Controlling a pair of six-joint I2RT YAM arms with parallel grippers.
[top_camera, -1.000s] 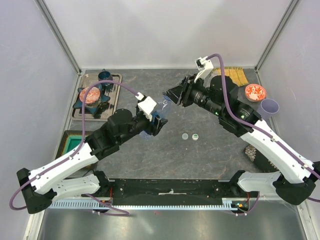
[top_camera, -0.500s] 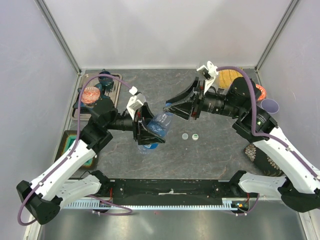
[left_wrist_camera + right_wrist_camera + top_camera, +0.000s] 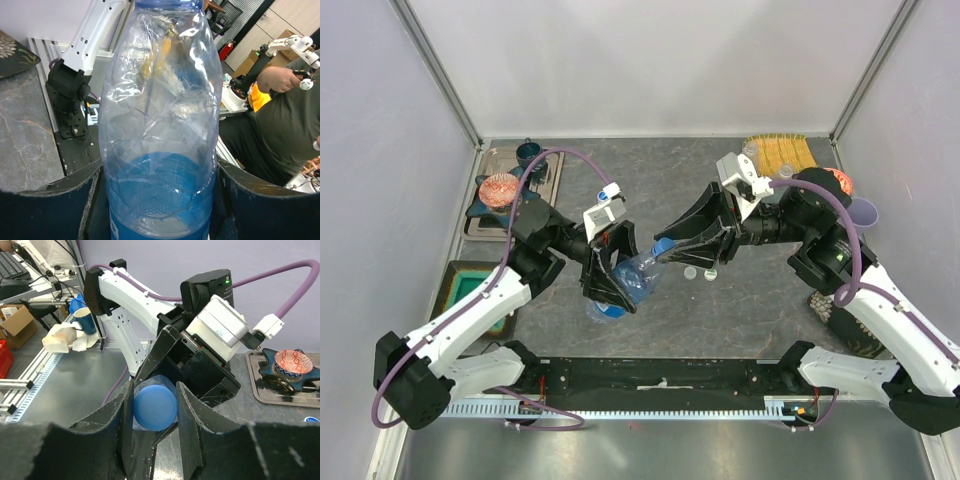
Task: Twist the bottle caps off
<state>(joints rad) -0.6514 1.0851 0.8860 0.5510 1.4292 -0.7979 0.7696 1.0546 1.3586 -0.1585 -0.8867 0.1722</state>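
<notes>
Apparently light, crush-prone bottle (image 3: 159,125) clamped at its labelled base between left gripper (image 3: 619,270) jaws; right gripper (image 3: 672,249) jaws pinch its stiffer blue cap (image 3: 155,408).

A water bottle (image 3: 632,272) hangs tilted above the middle of the surface (image 3: 650,170). Its base is clasped between the fingers of the left pincer (image 3: 616,276), and its cap (image 3: 663,247) is gripped by the right pincer (image 3: 672,246), which faces it from the right. Two loose caps (image 3: 690,272) lie side by side on the surface just right of the bottle, beneath the right pincer. At the rear left a tray (image 3: 552,170) holds a bowl (image 3: 500,188) with a mug (image 3: 528,152) behind it. A shallow box (image 3: 468,285) sits nearer, at the left edge. A mat (image 3: 782,152) lies at the rear right, and a cup (image 3: 863,210) stands at the right edge.
</notes>
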